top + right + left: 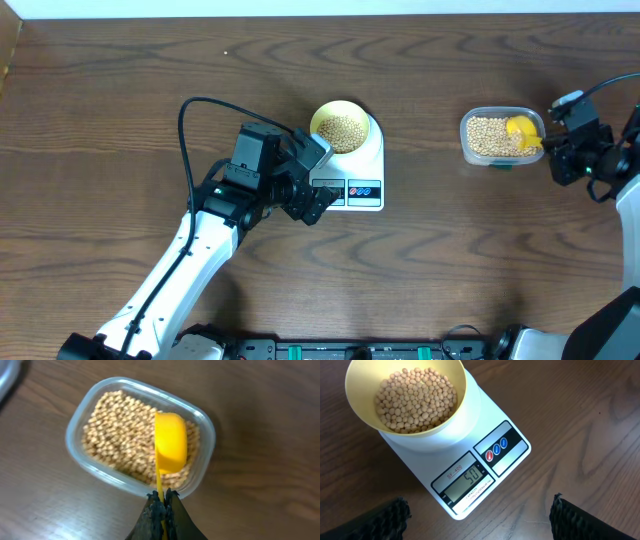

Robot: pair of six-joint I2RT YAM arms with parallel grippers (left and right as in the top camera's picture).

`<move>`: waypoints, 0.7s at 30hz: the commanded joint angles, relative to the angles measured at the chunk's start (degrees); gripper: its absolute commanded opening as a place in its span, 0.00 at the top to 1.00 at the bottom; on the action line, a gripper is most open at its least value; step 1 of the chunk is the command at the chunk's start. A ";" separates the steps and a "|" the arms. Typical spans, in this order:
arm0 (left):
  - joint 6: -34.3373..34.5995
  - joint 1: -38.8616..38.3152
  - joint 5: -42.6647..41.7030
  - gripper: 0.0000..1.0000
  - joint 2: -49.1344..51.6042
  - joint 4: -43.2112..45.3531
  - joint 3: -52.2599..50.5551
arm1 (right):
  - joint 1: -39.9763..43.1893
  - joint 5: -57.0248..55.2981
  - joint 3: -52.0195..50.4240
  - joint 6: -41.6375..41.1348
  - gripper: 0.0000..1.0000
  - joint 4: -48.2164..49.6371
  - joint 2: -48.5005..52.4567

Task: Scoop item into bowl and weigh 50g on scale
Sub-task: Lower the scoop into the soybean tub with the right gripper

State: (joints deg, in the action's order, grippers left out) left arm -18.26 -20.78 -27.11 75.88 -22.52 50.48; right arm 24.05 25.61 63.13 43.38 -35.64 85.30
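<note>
Beans (pixel 415 400) in bowl (pixel 456 376), scale (pixel 466 442) perhaps 50; right gripper (pixel 162 505) pinches scoop (pixel 171 442) in tub (pixel 75 435); left gripper (pixel 319 178) spread.

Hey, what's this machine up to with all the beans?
Two robot arms are weighing out beans. The pale yellow bowl, partly filled, sits on the white scale, and the display appears to read 50. The left hand hangs open by the scale, holding nothing. The right hand is shut on the handle of a yellow scoop, whose cup lies over more beans in a clear tub.
</note>
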 commanded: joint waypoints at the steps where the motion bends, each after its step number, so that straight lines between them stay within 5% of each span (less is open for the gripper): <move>1: -0.76 0.24 -0.72 0.08 0.48 -0.13 -0.37 | -0.94 -1.64 -0.15 1.22 0.99 1.75 -1.07; 12: -0.76 0.24 -0.72 0.08 0.48 -0.11 -0.37 | -1.29 3.10 -0.15 -3.48 0.99 1.64 -1.07; 21: -0.76 0.24 -0.72 0.08 0.48 -0.13 -0.37 | -1.27 3.45 -0.15 -24.30 0.99 0.46 -1.07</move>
State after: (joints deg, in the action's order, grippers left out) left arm -18.26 -20.78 -27.11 75.88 -22.52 50.48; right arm 23.11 27.51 63.13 29.74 -34.85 85.30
